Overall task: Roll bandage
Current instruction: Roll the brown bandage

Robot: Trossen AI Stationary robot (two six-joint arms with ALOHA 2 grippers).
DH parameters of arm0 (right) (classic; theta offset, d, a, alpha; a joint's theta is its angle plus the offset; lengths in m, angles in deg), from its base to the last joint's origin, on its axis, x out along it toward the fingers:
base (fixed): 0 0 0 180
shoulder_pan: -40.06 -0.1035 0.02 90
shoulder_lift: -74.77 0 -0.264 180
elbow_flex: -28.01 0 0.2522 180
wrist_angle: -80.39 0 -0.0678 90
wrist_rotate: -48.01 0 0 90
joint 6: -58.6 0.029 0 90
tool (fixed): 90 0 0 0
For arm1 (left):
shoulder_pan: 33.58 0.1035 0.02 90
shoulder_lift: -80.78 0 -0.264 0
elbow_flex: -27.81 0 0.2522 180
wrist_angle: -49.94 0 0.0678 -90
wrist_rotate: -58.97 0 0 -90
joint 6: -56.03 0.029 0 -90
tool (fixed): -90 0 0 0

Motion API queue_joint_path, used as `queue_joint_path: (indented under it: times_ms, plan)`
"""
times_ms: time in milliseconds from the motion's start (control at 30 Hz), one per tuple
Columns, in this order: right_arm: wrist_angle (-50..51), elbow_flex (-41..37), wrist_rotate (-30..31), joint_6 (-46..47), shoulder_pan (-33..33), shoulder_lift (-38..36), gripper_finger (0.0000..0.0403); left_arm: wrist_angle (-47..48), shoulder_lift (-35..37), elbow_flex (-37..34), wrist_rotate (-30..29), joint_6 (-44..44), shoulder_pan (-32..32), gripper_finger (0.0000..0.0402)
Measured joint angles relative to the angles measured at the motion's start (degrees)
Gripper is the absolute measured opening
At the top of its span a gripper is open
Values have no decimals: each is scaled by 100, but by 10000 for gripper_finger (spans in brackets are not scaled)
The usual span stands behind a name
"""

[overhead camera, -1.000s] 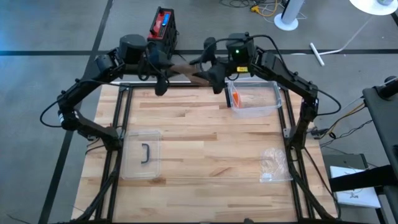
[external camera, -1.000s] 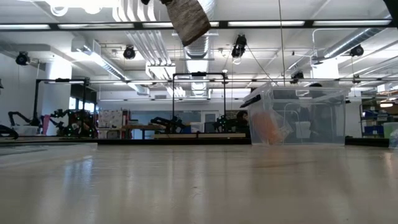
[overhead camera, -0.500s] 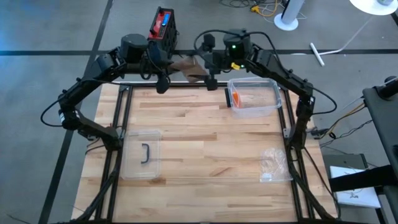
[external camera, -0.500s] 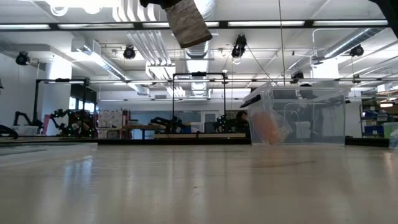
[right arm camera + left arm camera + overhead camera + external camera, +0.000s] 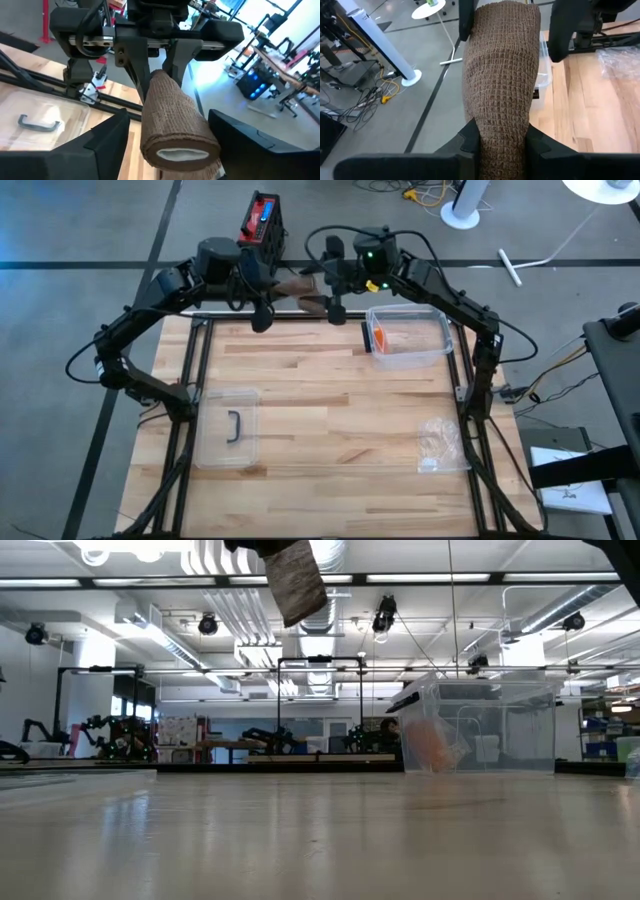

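Bandage point(image 5: 500, 75), a brown woven roll, hangs in the air over the far edge of the wooden surface point(image 5: 330, 410), pinched at one end by the left gripper point(image 5: 501, 137), whose fingers point(image 5: 470, 137) press against both sides of the roll. Facing it, the right gripper point(image 5: 167, 137) has its fingers point(image 5: 107, 137) spread wide on either side of the roll's free end, touching nothing; the pose suggests one arm steadies the roll while the other lines up to take or turn it. Nearby on the surface, beside the right arm, a clear tub point(image 5: 408, 337) holds something orange point(image 5: 380, 338). A clear lid with a dark handle point(image 5: 228, 427) lies flat toward the left front, and a crumpled clear bag point(image 5: 440, 442) sits toward the right front, contents not discernible.
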Motion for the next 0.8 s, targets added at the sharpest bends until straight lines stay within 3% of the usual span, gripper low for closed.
queue_joint_path:
  times_ms: [800]
  plan:
    - [395, 5, 20, 437, 24, -5, 168, 95, -28, 0, -221, 296, -284, 65]
